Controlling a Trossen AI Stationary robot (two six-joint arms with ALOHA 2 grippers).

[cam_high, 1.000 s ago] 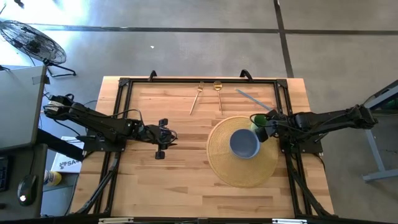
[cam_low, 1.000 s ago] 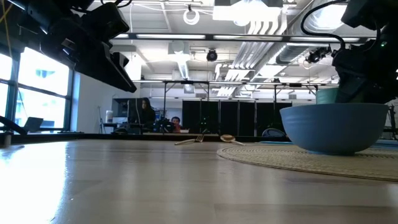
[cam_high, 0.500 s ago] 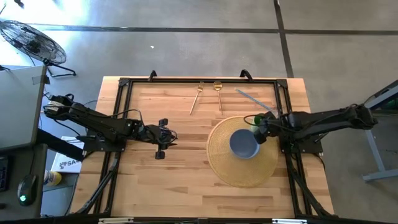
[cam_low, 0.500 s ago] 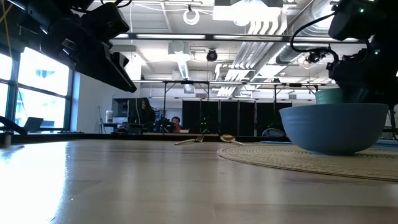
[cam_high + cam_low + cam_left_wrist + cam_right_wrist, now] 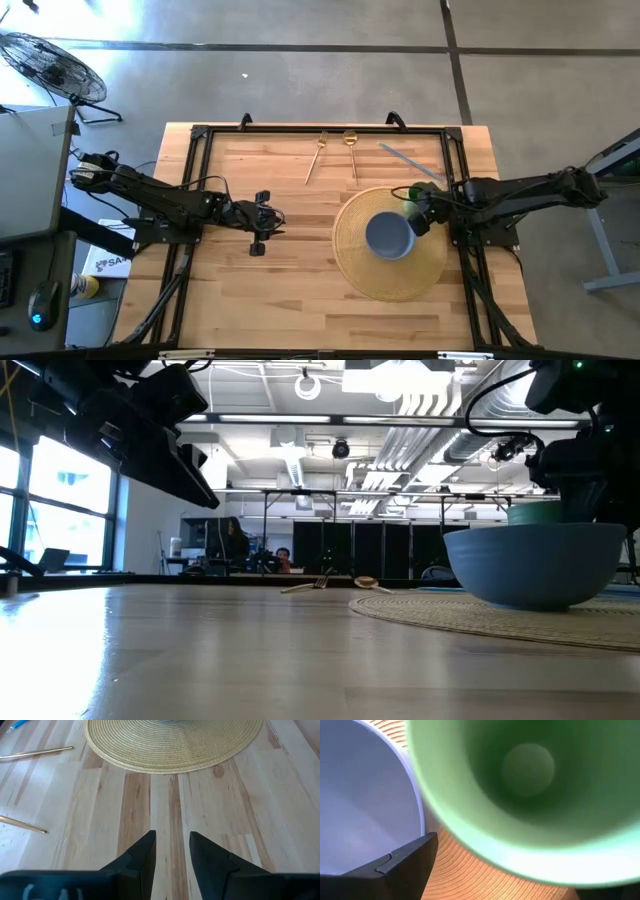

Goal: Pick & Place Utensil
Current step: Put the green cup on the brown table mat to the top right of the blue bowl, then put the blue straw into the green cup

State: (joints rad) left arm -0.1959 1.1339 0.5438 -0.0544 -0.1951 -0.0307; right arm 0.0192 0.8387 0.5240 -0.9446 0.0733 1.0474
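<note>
Here, a planked wooden table (image 5: 290, 270) is carrying a round woven straw mat (image 5: 352, 262), with a smooth blue bowl (image 5: 388, 235) sitting on it. The right gripper (image 5: 421, 213) is hovering at the bowl's rim with its fingers spread wide around a green cup (image 5: 530, 790); only the right wrist view is looking down into that cup's round hollow. The left gripper (image 5: 262, 216) is waiting over bare wood, fingers (image 5: 145, 852) partly apart and holding nothing. Along the far edge, a slim gold fork (image 5: 316, 158) and gold spoon (image 5: 351, 153) are lying just beside each other, long axes running roughly toward the near edge, the fork slanting.
</note>
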